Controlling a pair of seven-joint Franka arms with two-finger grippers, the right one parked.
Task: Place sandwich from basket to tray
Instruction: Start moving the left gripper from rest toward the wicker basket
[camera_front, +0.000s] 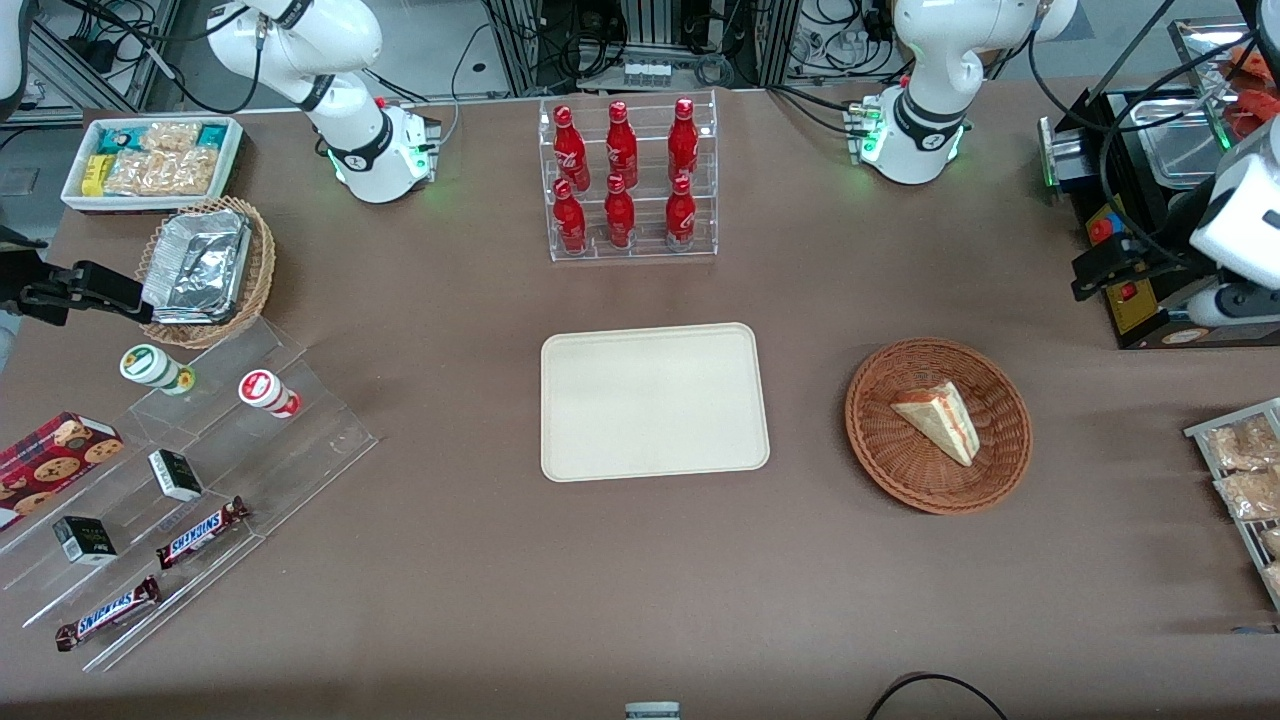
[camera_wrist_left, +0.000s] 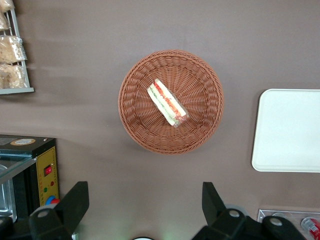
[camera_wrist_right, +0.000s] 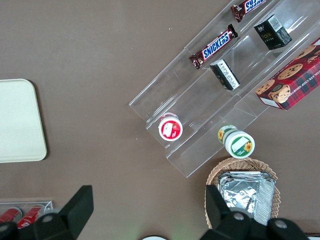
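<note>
The sandwich lies on its side in the basket, which sits on the table at about three o'clock from the tray, apart from it. The tray holds nothing. The gripper hangs high above the table beside the basket, its two fingers spread wide apart and holding nothing.

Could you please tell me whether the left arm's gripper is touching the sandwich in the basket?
Apart. The left wrist view shows the open gripper high above the table, with bare tabletop between its fingertips and the basket holding the sandwich.
</note>
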